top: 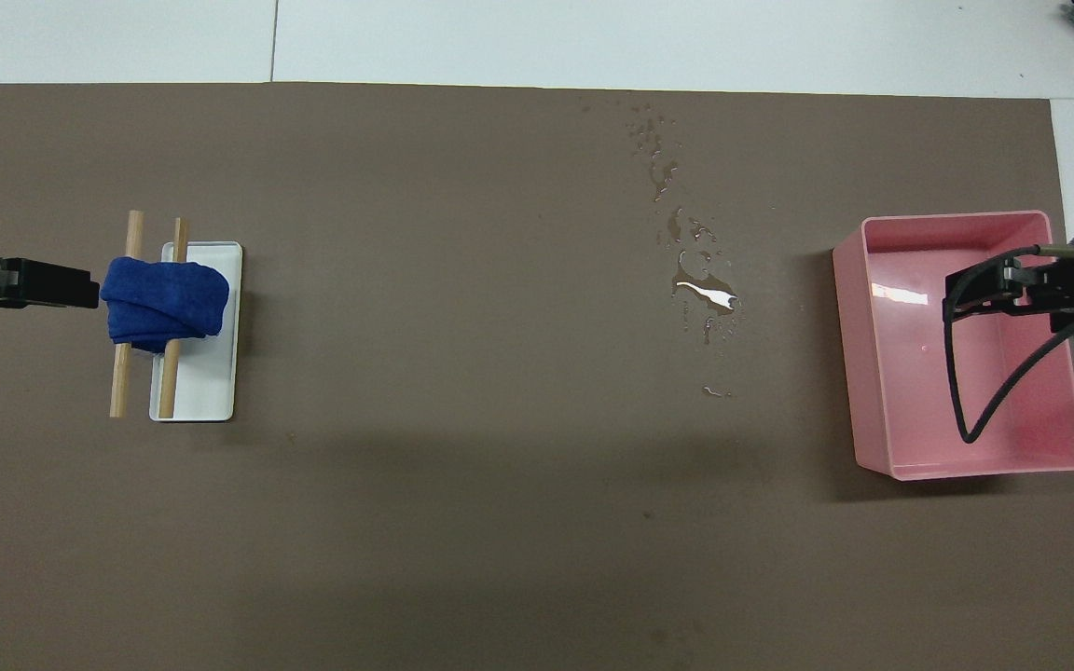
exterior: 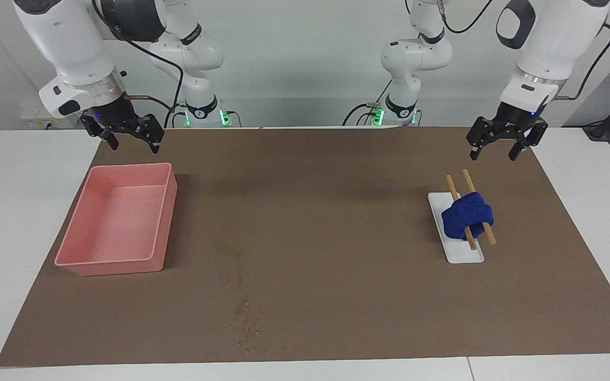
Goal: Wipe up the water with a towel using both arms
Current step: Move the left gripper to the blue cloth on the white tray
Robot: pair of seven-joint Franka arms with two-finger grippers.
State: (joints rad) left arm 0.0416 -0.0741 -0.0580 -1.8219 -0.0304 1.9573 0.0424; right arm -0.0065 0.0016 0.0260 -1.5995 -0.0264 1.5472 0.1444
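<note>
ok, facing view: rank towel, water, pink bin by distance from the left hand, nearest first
1. towel, draped on two wooden sticks over the white tray, toward the left arm's end, near the left hand.
2. water, mid-table, far from the robots.
3. pink bin, at the right arm's end.

Below your left claw (exterior: 501, 145) the mat is bare; just ahead of it, the towel (exterior: 467, 217) sits on two wooden sticks (exterior: 487, 234) over a white tray (exterior: 464, 253). Under your right claw (exterior: 125, 135) stands the pink bin (exterior: 119, 219).
</note>
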